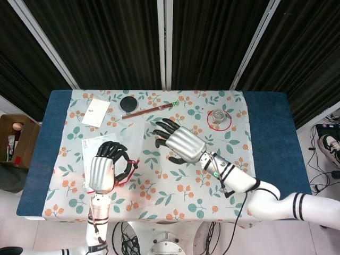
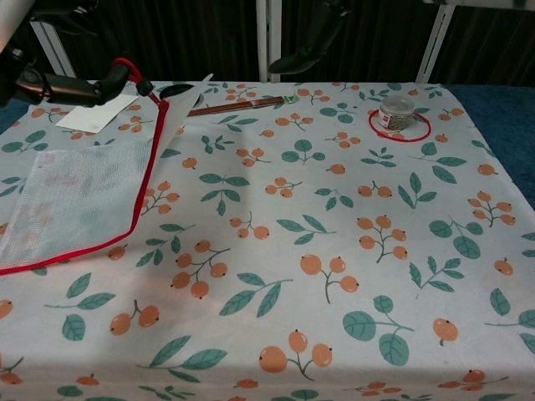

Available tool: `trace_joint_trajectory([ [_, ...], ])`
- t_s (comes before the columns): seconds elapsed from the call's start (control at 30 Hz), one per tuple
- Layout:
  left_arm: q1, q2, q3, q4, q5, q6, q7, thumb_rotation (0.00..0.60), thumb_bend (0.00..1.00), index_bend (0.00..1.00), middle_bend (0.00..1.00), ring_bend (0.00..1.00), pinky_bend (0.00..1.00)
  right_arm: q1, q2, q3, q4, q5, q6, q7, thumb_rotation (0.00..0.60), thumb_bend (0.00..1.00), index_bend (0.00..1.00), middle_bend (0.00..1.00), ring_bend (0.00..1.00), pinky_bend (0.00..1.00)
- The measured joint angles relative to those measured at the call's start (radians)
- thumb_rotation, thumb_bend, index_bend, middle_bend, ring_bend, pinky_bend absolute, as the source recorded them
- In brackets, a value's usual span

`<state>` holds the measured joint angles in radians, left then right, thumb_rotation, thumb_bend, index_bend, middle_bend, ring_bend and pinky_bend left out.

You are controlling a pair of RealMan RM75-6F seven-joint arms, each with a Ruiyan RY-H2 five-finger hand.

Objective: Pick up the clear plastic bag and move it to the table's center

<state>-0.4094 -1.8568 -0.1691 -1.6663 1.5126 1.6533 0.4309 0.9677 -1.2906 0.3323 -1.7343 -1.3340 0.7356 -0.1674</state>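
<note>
Clear plastic bag [image 2: 79, 200] is partly lifted by its red-edged corner, which left hand [image 1: 103, 169] is pinching; right hand [image 1: 180, 141] is hovering, fingers spread, holding nothing.

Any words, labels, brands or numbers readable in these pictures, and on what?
None can be read.
White card: a small dark mark, too small to tell.
Jar: a label band, blurred.
Clear plastic bag: no print visible.

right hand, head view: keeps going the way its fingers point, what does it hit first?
Probably the lifted edge of the clear plastic bag that the left hand holds up. The right hand has its fingers aimed up-left toward that edge. Relative height is unclear, so it might pass over it toward the chopsticks.
</note>
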Motion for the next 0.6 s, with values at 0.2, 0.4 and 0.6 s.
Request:
trace_joint_trajectory([
  [0.2, 0.022, 0.002, -0.005, -0.012, 0.003, 0.01, 0.004, 0.6, 0.35, 0.68, 0.45, 0.33, 0.31, 0.082, -0.157, 0.01, 0.133, 0.067, -0.023, -0.023, 0.6, 0.18, 0.39, 0.16, 0.0, 0.02],
  [0.4, 0.04, 0.003, -0.012, -0.016, 0.017, 0.024, 0.007, 0.6, 0.36, 0.7, 0.49, 0.38, 0.43, 0.144, -0.243, 0.011, 0.214, 0.078, -0.038, 0.024, 0.6, 0.18, 0.39, 0.13, 0.0, 0.02],
  [0.6, 0.052, 0.006, -0.016, -0.019, 0.023, 0.022, 0.006, 0.6, 0.36, 0.7, 0.5, 0.38, 0.44, 0.183, -0.285, 0.011, 0.259, 0.063, -0.043, 0.064, 0.6, 0.19, 0.39, 0.13, 0.0, 0.02],
])
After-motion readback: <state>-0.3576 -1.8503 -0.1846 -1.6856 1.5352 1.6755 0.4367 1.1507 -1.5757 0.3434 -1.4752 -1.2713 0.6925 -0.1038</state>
